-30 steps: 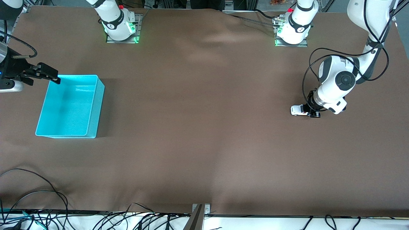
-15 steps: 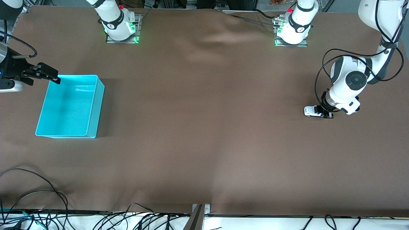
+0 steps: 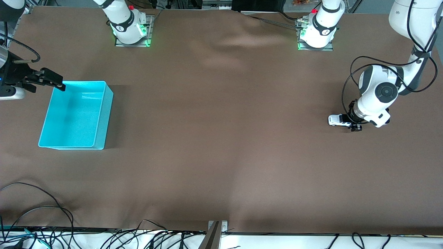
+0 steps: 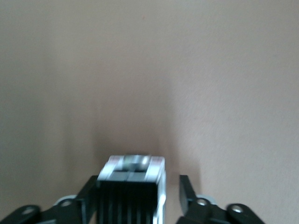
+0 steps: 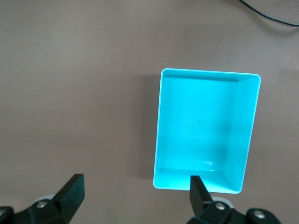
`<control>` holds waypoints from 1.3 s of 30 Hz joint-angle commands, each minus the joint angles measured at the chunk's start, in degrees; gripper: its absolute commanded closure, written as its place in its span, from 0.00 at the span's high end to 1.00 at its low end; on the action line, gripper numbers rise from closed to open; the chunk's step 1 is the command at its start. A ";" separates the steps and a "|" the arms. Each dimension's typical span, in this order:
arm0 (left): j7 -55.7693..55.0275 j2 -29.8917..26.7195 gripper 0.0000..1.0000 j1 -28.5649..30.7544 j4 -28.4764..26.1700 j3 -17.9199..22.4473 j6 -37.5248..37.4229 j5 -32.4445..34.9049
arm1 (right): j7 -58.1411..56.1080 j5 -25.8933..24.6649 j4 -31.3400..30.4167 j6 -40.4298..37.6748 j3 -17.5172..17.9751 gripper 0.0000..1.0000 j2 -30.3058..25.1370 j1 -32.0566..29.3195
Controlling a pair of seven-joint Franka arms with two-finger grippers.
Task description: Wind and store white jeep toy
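**Letting the wound jeep go cleanly**

Brown table cloth (image 3: 221,138) carries the white jeep toy (image 3: 335,120) at the left arm's end. Left gripper (image 3: 353,122) straddles it, jaws parted with a gap: lift straight. Right gripper (image 3: 52,80) waits wide open, empty, over the turquoise bin (image 3: 100,114).

The white jeep toy (image 3: 336,120) is small and boxy, with a white body and a black ribbed roof (image 4: 129,201). It sits upright on its wheels on the brown table cover (image 3: 221,138), well apart from the turquoise bin (image 3: 74,115), toward the left arm's end of the table.
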 commanded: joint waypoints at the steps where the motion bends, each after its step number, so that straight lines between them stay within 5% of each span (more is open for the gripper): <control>1: 7.00 -4.22 1.00 0.74 7.16 -1.31 -13.83 -2.63 | -0.58 -0.06 0.95 -0.21 -0.04 1.00 0.22 -0.16; 10: 16.93 -10.29 1.00 0.74 11.28 -3.06 -23.67 -6.59 | -0.58 -0.05 0.95 -0.21 -0.04 1.00 0.22 -0.16; 18: 27.91 -11.08 1.00 0.65 20.77 -4.82 -33.60 -7.99 | -0.58 -0.06 0.95 -0.21 -0.04 1.00 0.22 -0.16; 39: 74.49 -11.35 1.00 1.44 37.83 -4.65 -47.05 -18.18 | -0.58 -0.06 0.95 -0.21 -0.13 1.00 0.22 -0.16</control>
